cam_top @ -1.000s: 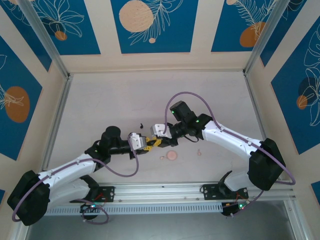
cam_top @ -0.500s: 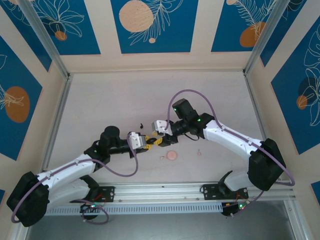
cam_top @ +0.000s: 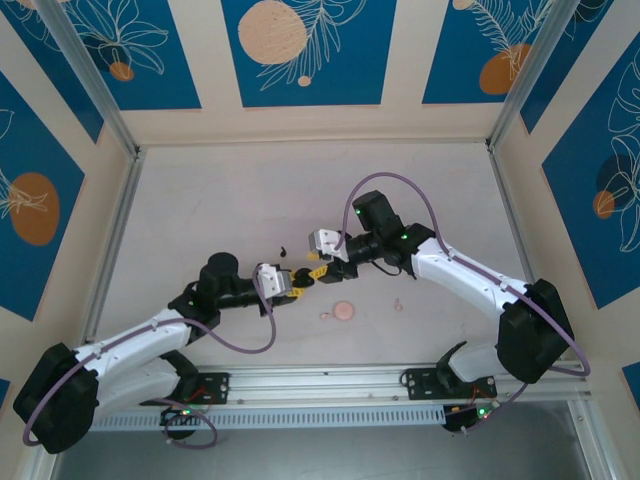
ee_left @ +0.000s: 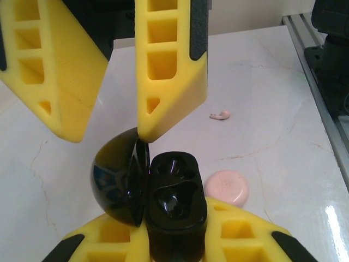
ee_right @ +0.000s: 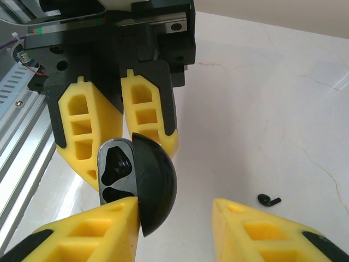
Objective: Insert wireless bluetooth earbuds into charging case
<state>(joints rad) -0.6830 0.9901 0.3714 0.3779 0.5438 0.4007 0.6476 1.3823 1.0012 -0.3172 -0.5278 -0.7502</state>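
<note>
Left gripper clamped on open black case, 2 wells showing. Right gripper fingers spread, 1 tip touching case lid. 2 pink buds, 1 black bud on table near case.

Robot lab cell: aluminium frame, printed backdrop panels.

No text, label, brand or number is legible — anywhere.
</note>
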